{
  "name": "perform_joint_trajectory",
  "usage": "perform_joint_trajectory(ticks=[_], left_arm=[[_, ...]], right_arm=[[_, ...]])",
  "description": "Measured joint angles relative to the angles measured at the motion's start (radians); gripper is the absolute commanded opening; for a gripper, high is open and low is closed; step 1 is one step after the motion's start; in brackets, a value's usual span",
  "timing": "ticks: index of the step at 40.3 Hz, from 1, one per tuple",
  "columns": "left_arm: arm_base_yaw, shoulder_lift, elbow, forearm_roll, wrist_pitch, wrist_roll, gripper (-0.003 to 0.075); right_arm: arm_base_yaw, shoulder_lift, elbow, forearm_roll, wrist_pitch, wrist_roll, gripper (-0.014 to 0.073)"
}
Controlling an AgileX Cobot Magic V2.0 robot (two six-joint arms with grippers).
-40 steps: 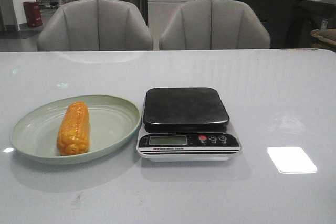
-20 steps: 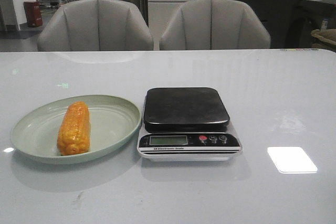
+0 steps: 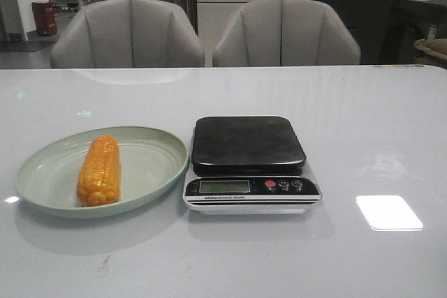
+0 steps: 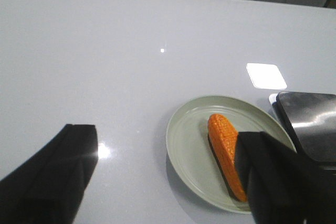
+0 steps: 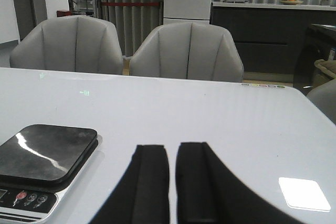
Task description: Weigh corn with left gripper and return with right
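Note:
The orange-yellow corn [image 3: 98,170] lies lengthwise on a pale green plate [image 3: 148,162] at the table's front left. Beside it on the right stands a kitchen scale [image 3: 246,143] with a bare black platform. Neither arm shows in the front view. In the left wrist view my left gripper [image 4: 167,135] hangs open above the table, its fingers wide apart. One finger [image 4: 273,182] covers the near end of the corn [image 4: 222,139], without touching it. My right gripper [image 5: 172,148] is partly open with a small gap between its fingers. It holds nothing and hovers to the right of the scale [image 5: 44,150].
Two grey chairs [image 3: 127,33] stand behind the far edge of the white table [image 3: 363,123]. The scale's display and buttons [image 3: 282,185] face the front. A bright light patch [image 3: 388,212] lies on the table to the right of the scale.

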Motion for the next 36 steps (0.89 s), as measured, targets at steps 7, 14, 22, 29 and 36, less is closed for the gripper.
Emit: perform_joint_trajectory(ticks=[7,14,22,29,36], left_arm=[[-0.021,0.138,-0.064,-0.037,0.051,0.000,0.0639],[-0.115,0.290,-0.111,-0.051,0.058,-0.012,0.0639],[-0.246,0.492,-0.182,-0.053,0.051,-0.052,0.0639],[-0.310,0.668,-0.254,-0.053,0.032,-0.087,0.0639],[-0.321,0.834,-0.324,-0.053,0.026,-0.117,0.0639]], right_arm=[[0.000,0.000,0.000,0.000,0.000,0.000,0.0213],[0.000,0.000,0.000,0.000,0.000,0.000,0.0213],[0.000,0.000,0.000,0.000,0.000,0.000,0.0213],[0.000,0.000,0.000,0.000,0.000,0.000,0.0213],[0.000,0.000,0.000,0.000,0.000,0.000,0.0213]])
